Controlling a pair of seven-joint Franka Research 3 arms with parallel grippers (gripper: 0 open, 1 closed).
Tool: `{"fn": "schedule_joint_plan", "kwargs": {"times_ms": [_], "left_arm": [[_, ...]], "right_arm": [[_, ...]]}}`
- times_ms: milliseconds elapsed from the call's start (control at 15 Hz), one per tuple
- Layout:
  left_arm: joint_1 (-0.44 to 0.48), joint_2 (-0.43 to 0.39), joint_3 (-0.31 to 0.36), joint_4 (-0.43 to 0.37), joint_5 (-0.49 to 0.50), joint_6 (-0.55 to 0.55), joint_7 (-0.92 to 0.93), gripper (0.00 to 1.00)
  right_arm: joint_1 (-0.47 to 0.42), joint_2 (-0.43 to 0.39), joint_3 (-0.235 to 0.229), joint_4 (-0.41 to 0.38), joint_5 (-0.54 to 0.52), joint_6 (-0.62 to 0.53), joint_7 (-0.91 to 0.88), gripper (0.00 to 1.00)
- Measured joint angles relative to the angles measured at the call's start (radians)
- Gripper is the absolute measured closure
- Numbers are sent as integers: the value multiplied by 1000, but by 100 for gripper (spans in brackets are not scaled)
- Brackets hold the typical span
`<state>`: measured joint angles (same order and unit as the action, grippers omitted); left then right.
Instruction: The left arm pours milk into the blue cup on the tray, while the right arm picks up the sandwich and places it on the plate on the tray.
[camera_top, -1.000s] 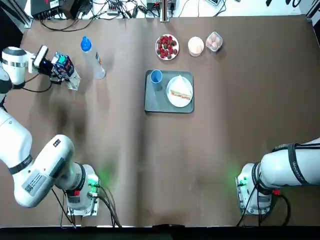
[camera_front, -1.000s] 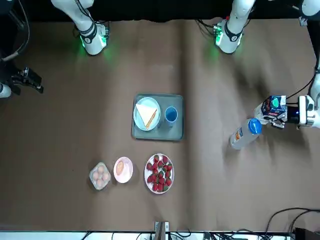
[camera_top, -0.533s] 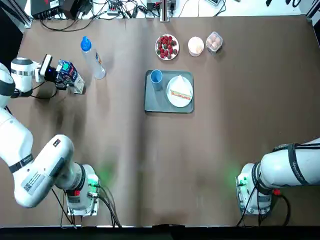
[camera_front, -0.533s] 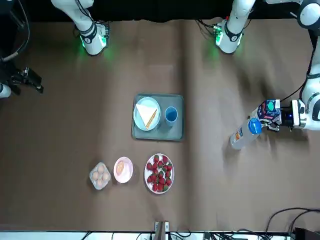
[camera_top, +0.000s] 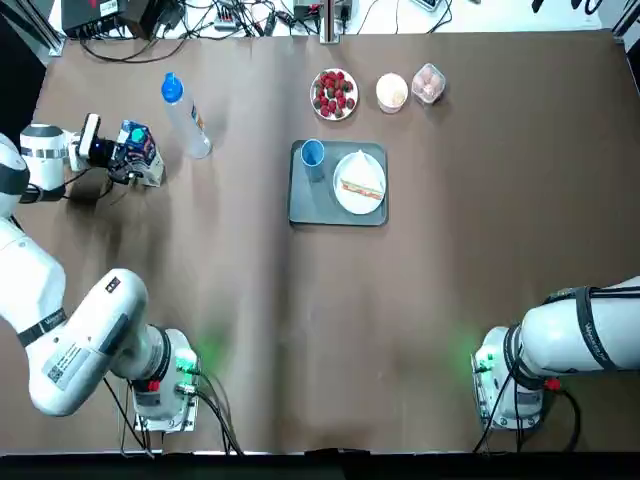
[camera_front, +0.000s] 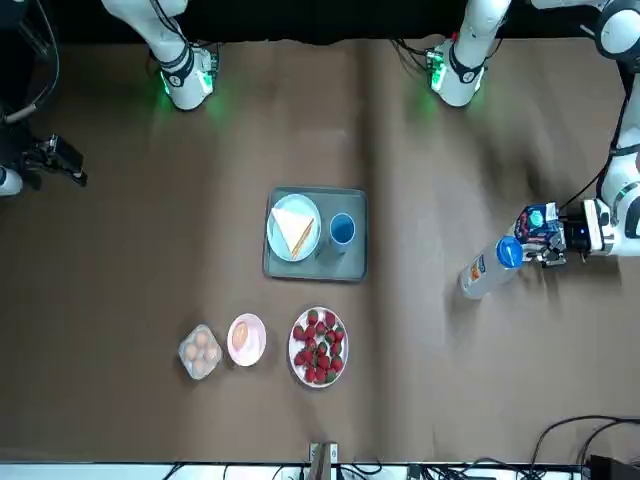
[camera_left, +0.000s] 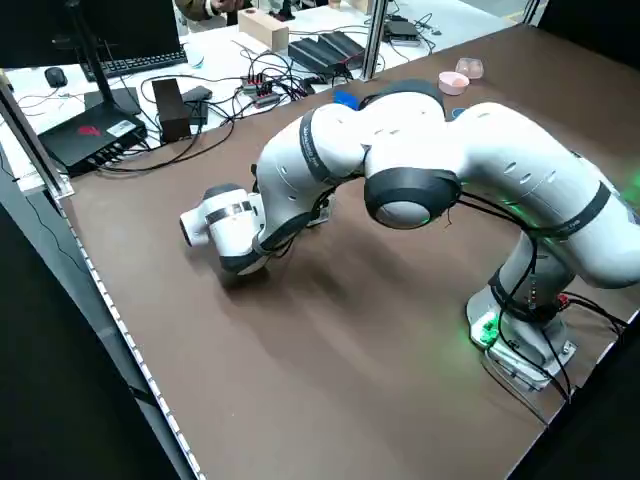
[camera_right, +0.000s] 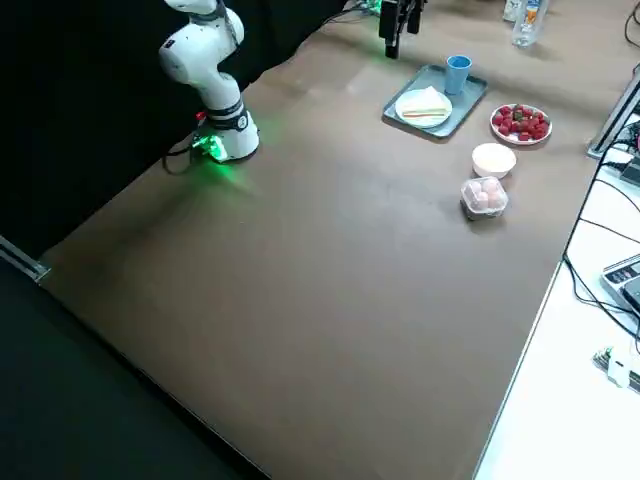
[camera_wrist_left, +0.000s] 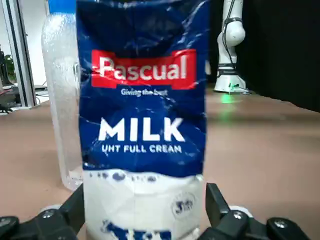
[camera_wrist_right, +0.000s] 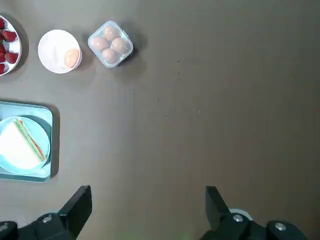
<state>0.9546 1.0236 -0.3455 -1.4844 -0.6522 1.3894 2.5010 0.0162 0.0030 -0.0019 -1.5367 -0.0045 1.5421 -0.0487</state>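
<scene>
The left gripper (camera_wrist_left: 145, 210) is opening its fingers around the milk (camera_wrist_left: 142, 120), leaving the carton upright well to the left of the tray (camera_top: 345, 214). The right gripper (camera_wrist_right: 150, 210) is hovering well off to the tray's right, its fingers spread with nothing between them. The clear bottle (camera_top: 187, 118) with its blue cap is standing just beside the carton, also left of the tray. On the tray itself, the blue cup (camera_top: 313, 158) is standing in the far left part, while the plate (camera_top: 345, 199) is lying to the cup's right and carrying the sandwich (camera_top: 361, 180). Beyond the tray's far edge, the dish of strawberries (camera_top: 334, 95) is sitting; farther right, still beyond the tray, a small bowl (camera_top: 392, 92) and a clear box of pale round items (camera_top: 428, 84) are resting side by side.
</scene>
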Motion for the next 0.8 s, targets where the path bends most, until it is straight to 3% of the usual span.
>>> {"fn": "schedule_joint_plan", "kwargs": {"times_ms": [267, 533, 800], "left_arm": [[1, 1, 27, 18, -1, 16, 0, 1], [9, -10, 75, 103, -3, 23, -22, 1], [48, -133, 86, 160, 22, 24, -136, 1]], "right_arm": [[0, 0, 0, 0, 0, 0, 0, 0], [0, 0, -2, 0, 0, 0, 0, 0], [-1, 0, -5, 0, 0, 0, 0, 0]]}}
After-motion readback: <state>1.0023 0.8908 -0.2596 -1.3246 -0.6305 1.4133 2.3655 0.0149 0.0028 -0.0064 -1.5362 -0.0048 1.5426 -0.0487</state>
